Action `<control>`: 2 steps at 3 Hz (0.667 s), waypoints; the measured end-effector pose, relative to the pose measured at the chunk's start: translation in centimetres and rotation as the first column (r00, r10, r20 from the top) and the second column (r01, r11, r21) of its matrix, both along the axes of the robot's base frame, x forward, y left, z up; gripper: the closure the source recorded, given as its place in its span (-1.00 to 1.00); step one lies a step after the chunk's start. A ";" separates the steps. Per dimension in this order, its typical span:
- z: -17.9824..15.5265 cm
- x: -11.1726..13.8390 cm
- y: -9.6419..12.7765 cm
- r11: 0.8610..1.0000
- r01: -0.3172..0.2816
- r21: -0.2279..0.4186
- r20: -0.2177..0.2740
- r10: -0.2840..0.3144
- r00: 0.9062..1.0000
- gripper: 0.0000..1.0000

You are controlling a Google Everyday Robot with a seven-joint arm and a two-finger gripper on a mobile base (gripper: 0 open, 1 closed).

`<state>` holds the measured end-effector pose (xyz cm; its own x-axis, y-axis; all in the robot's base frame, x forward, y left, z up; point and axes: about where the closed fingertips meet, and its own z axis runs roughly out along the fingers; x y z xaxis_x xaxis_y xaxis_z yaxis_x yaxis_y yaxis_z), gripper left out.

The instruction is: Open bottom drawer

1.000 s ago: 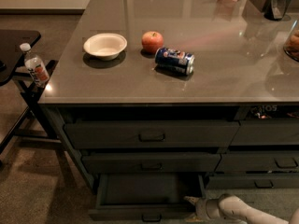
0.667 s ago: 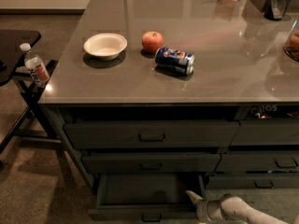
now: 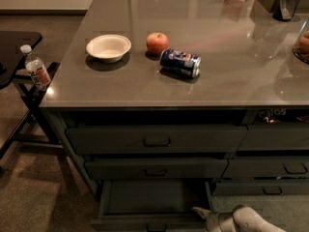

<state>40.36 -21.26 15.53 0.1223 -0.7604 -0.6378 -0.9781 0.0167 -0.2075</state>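
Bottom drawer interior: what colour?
Dark grey, camera view. Gripper sits at the bottom drawer, front right corner.

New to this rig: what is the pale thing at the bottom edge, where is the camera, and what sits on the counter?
One camera looks down on a grey counter; its mounting is not recorded. The pale shape at bottom right is the robot's arm, ending in its tool, beside the right front corner of the bottom drawer, which is pulled out. Whether the tool grips anything cannot be told. On the counter: a white bowl, an apple, a blue can on its side. A water bottle stands left of the counter.
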 end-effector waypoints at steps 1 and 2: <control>0.6 0.0 0.0 1.000 0.000 0.000 0.000 0.000 1.000 0.30; 1.0 -0.1 0.0 1.000 -0.001 0.000 -0.001 0.001 1.000 0.77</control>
<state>40.29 -21.25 16.52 0.1228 -0.7600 -0.6383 -0.9783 0.0154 -0.2066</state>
